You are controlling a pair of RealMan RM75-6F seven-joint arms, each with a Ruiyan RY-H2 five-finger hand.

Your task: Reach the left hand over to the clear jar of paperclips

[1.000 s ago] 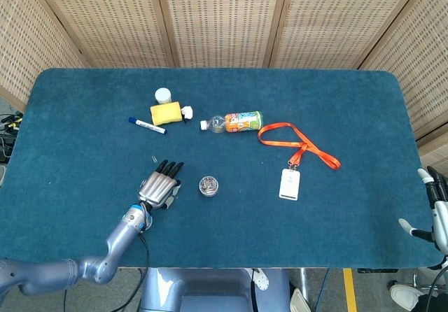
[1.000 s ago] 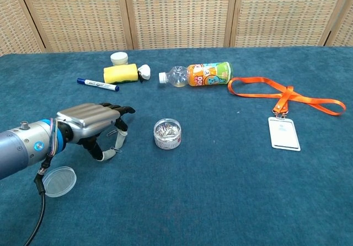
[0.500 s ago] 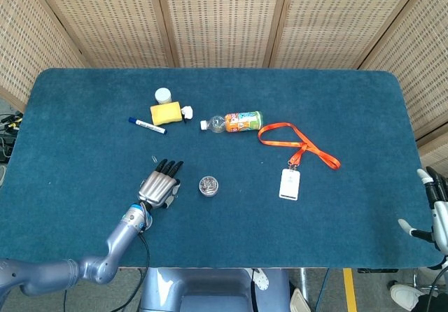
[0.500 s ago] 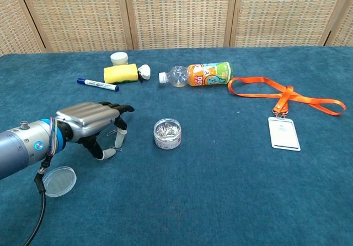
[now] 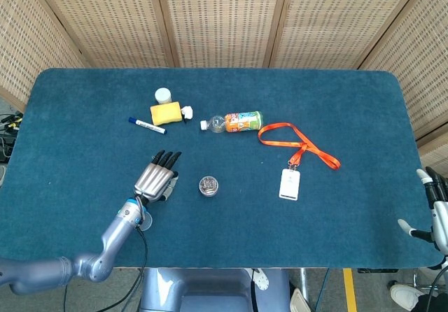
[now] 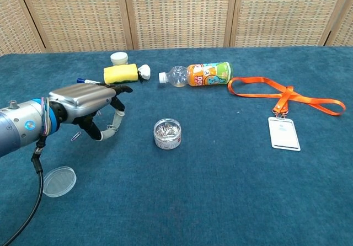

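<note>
The clear jar of paperclips (image 5: 208, 185) (image 6: 167, 133) stands open-topped on the blue table, near its front middle. My left hand (image 5: 157, 178) (image 6: 92, 109) hovers above the cloth to the jar's left, palm down, fingers spread and slightly curved, holding a paperclip between thumb and index finger. A clear gap separates its fingertips from the jar. The jar's clear lid (image 6: 58, 181) lies on the table below and left of the hand. My right hand (image 5: 432, 210) hangs off the table's right edge, its fingers apart and empty.
A loose paperclip (image 6: 76, 135) lies under the left hand. Behind it are a blue marker (image 5: 147, 125), a yellow sponge (image 5: 166, 112) and a white cap (image 5: 163, 95). A lying orange bottle (image 5: 234, 122), an orange lanyard (image 5: 298, 143) and its white badge (image 5: 289, 184) sit to the right.
My left hand has lifted off the table and moved slightly forward; a paperclip that was under it now shows on the cloth. The jar and right hand have not moved.
</note>
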